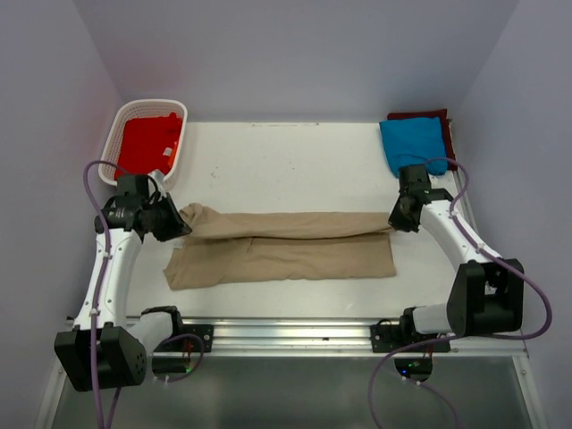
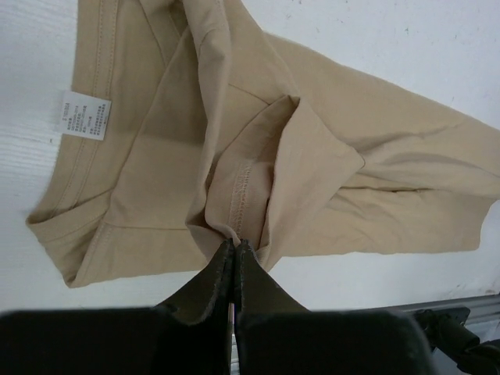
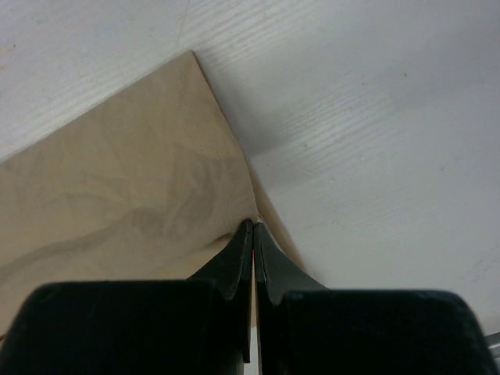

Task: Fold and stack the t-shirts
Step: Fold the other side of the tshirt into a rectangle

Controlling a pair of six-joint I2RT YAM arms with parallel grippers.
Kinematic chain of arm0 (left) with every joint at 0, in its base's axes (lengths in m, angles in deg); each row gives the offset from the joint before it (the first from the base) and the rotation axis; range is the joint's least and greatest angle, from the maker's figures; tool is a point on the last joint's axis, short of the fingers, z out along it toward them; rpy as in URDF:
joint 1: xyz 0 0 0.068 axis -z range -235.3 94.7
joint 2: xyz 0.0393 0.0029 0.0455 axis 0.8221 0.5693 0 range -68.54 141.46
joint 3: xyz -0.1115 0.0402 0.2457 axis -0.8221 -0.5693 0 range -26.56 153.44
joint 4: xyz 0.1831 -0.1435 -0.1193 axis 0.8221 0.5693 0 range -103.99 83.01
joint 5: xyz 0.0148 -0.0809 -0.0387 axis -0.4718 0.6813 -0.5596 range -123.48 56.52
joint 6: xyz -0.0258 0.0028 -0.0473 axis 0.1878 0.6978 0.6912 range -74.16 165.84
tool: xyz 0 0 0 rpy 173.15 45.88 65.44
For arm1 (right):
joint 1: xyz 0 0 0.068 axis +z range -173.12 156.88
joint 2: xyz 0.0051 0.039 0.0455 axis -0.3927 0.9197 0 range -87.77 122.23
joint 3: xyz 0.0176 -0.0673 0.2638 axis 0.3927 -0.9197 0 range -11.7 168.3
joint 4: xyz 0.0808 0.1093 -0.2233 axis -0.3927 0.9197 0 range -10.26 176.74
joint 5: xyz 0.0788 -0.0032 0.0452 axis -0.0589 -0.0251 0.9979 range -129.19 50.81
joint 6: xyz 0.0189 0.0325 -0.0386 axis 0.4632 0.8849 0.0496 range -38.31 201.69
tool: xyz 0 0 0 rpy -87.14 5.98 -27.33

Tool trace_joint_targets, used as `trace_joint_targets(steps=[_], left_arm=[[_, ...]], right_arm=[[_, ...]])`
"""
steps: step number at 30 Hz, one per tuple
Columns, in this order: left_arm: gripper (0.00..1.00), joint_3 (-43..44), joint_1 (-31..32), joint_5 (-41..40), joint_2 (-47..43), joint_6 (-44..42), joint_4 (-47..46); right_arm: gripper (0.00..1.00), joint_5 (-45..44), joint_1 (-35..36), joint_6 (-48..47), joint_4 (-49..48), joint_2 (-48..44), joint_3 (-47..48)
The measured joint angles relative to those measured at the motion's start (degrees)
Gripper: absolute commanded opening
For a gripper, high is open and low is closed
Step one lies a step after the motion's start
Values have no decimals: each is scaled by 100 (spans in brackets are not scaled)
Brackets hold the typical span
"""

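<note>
At the far left of the surface (image 1: 286,165): a white lattice basket (image 1: 119,121) with a red t-shirt (image 1: 147,143) bunched inside, just behind the left arm.

Left pincer (image 1: 179,223): tips pressed together on a gathered fold of the tan t-shirt (image 1: 286,257) at its hem end. The wrist view shows a plain stitched hem, a stitched seam, a white care label (image 2: 86,114) and soft creases running into the pinch.

Tan t-shirt: mid-surface, with its long axis running left to right between the two pincers. The far strip looks drawn between the two grips. The near part lies flat toward the arm bases. Thin, matte, limp knit.

Right pincer (image 1: 396,217): tips closed on the opposite end, at a corner where the cloth edge is straight and smooth.

Each arm holds its own end, and neither is nearer. Judgement: the held edge lies on the far side of the flat part, so the fold calls for both pincers to travel together across the short axis, keeping tension even.

Far right corner: a blue t-shirt (image 1: 413,145) folded square on top of a maroon t-shirt (image 1: 427,115), near the right pincer but not touching it.
</note>
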Motion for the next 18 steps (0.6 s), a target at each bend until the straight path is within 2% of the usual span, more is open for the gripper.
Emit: trace_joint_targets(steps=[10, 11, 12, 14, 15, 16, 18], left_arm=[[0, -289, 0, -140, -361, -17, 256], [0, -358, 0, -151, -389, -15, 291], [12, -420, 0, -164, -413, -15, 328], [33, -498, 0, -197, -450, -33, 398], [48, -507, 0, -227, -472, -42, 450], [58, -509, 0, -254, -498, -35, 496], [64, -509, 0, -334, -605, 22, 605]], right_arm=[[0, 131, 0, -20, 26, -212, -382], [5, 151, 0, -20, 28, -212, -424], [16, 173, 0, -28, 37, -212, -470], [29, 181, 0, -44, 52, -212, -496], [44, 186, 0, -46, 81, -212, -501], [49, 192, 0, -33, 107, -219, -501], [55, 212, 0, -92, 168, -264, -501]])
